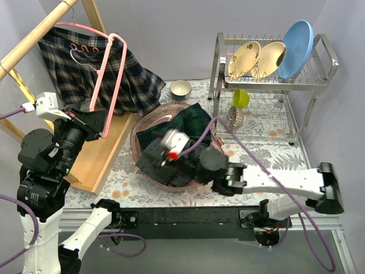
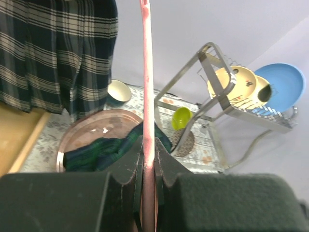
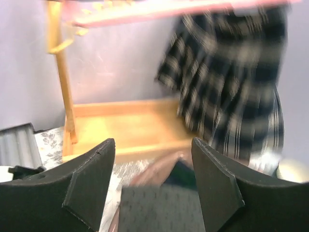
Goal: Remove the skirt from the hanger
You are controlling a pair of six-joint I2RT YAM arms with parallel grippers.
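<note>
- On your left, your left gripper (image 2: 148, 162) is clenching the pink hanger (image 2: 146, 72).
- Above the bowl (image 1: 134, 132) holding the green skirt (image 1: 191, 121), your right gripper (image 3: 152, 147) is hovering, fingers spread and empty.

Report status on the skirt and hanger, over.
Left gripper shut on pink hanger. Right gripper open, empty, above bowl. Green skirt off hanger, lying in bowl. Second plaid skirt hangs on rack behind hanger.

Dark green tartan cloth skirt (image 1: 193, 121) lies crumpled in a clear pink bowl (image 2: 89, 129). The bare pink plastic hanger (image 2: 146, 72) stands tilted, clamped in the left pincer (image 2: 148, 166).
</note>
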